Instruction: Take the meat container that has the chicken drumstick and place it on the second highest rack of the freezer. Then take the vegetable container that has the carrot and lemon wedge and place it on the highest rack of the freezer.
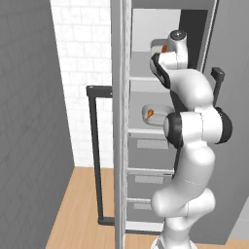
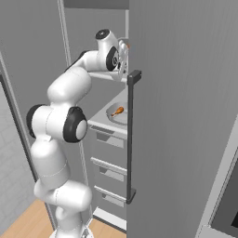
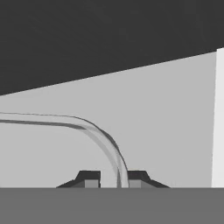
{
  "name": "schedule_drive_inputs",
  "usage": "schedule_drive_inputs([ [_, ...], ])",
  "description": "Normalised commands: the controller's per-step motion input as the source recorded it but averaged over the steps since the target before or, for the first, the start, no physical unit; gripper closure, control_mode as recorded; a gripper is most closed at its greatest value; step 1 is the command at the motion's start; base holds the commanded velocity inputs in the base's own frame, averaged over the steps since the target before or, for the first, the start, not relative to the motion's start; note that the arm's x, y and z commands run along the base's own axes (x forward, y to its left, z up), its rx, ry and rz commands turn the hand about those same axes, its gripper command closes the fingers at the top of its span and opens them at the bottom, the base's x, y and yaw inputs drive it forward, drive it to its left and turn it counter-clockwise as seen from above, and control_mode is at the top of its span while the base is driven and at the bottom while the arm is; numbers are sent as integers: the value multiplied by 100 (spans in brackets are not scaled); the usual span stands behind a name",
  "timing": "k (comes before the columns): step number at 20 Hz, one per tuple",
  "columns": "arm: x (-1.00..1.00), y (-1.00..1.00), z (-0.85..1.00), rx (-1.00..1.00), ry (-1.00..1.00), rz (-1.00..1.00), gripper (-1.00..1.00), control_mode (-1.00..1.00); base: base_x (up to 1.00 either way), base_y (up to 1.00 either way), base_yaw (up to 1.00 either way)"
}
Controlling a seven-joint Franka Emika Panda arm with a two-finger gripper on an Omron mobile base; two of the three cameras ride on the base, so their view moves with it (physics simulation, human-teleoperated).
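Note:
The freezer (image 1: 146, 160) stands open. A grey vegetable container (image 1: 158, 47) with the orange carrot (image 1: 164, 48) in it is at the level of the highest rack (image 1: 141, 68), mostly behind my hand; the lemon wedge is hidden. My gripper (image 3: 113, 180) is shut on the vegetable container's curved rim (image 3: 105, 140). Whether that container rests on the shelf I cannot tell. One shelf down (image 1: 138, 125) lies the meat container (image 1: 148, 113) with the chicken drumstick (image 1: 150, 114), also seen from the right as the drumstick (image 2: 118, 111).
The freezer's open door (image 1: 119, 146) with its dark bar handle (image 1: 95, 155) stands to the left, and a grey cabinet front with a handle (image 2: 131, 135) to the right. Grey drawers (image 1: 148, 170) sit below the shelves. The arm's elbow (image 1: 199, 126) hangs in front of the lower shelf.

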Motion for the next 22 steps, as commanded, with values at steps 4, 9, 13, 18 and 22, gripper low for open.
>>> schedule_drive_inputs([
  [4,0,0,0,0,0,0,100,-100,0,0,0],
  [9,0,0,0,0,0,0,-100,-100,0,0,0],
  [13,0,0,0,0,0,0,-100,-100,0,0,0],
  [18,0,0,0,0,0,0,-100,-100,0,0,0],
  [22,-9,-1,8,0,-4,0,-100,-100,0,0,0],
])
